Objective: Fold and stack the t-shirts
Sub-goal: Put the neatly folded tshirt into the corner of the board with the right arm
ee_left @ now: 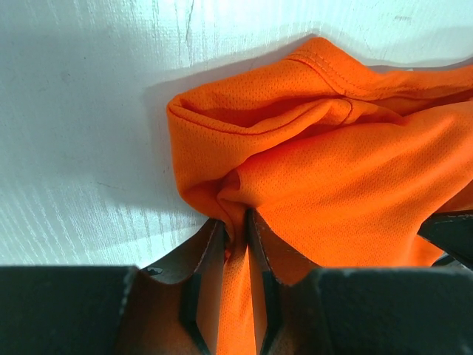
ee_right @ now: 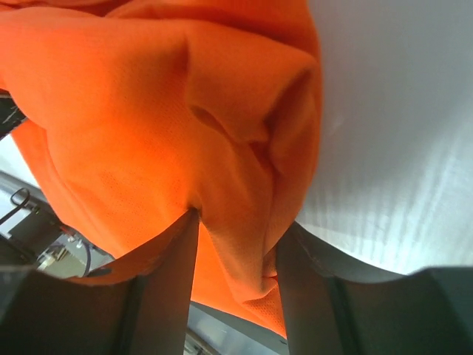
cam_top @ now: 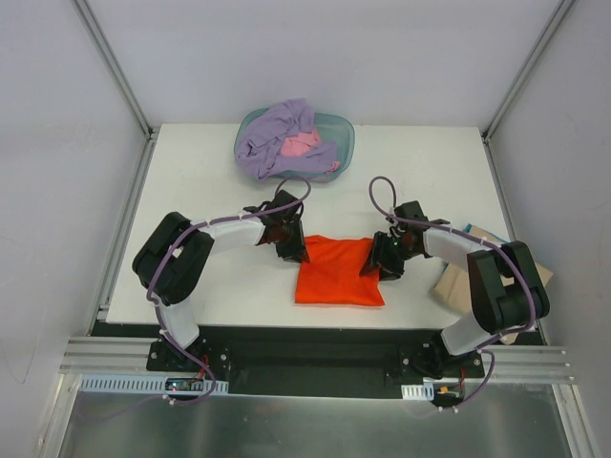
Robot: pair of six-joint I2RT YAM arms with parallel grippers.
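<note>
Orange-red t-shirt (cam_top: 339, 272): fine mesh knit with pinhole texture and a stitched hem along one edge. It lies as a rough rectangle on the white table (cam_top: 191, 162), near the front edge between the two arms.

Left gripper (ee_left: 235, 229): at the shirt's far left corner, jaws nearly together, a thin pleat of the cloth pinched between them. The fabric puckers and bunches up from the pinch.

Right gripper (ee_right: 236, 244): at the shirt's far right corner, jaws about half apart. A thick wad of the same cloth fills the gap and presses on both fingers (ee_right: 174, 274). Deep soft folds above them.

Table surface: matte white, faint wood-grain streaks.

Translucent teal tub (cam_top: 344, 134): rounded, at the far edge of the table. It holds the lavender t-shirt (cam_top: 272, 138), crumpled and spilling over the rim, with the pink t-shirt (cam_top: 301, 145) bunched among its folds.

Tan folded cloth (cam_top: 453, 286): flat, at the right edge, partly hidden by the right arm.
</note>
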